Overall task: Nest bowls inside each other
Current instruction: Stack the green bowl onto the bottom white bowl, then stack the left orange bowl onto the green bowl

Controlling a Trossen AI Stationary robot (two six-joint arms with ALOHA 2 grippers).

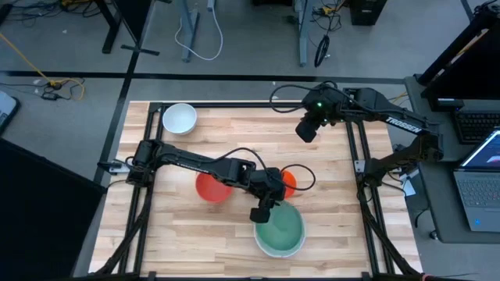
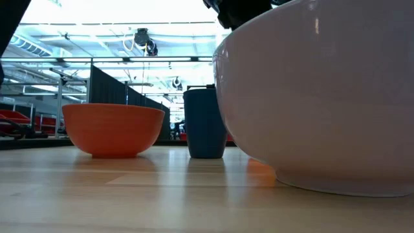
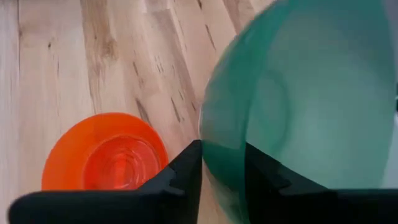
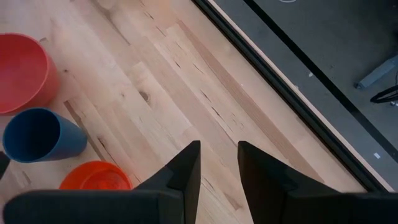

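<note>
A large green bowl (image 1: 281, 226) sits nested in a large white bowl (image 1: 275, 250) near the table's front. My left gripper (image 1: 260, 212) is open astride the green bowl's rim (image 3: 214, 155). A red bowl (image 1: 211, 188), an orange bowl (image 1: 290, 181) and a dark blue cup (image 4: 37, 134) stand upright on the table just beyond them. A small white bowl (image 1: 179, 119) rests at the far left. My right gripper (image 1: 307, 131) hangs open in the air over the far right of the table, with nothing between its fingers. My left gripper stands over the green bowl's rim (image 3: 208, 158) on the side facing the orange bowl, one finger inside the bowl and one outside, slanting down from the table's left. Whether either finger touches the rim, I cannot tell. The bowl rests level inside the white bowl.
A dark metal frame (image 1: 359, 156) runs along the table's edges. In the low view the white bowl's wall (image 2: 323, 97) fills the right side, with the orange bowl (image 2: 113, 129) and the blue cup (image 2: 205, 123) behind. Bare wood lies at the near left and far middle.
</note>
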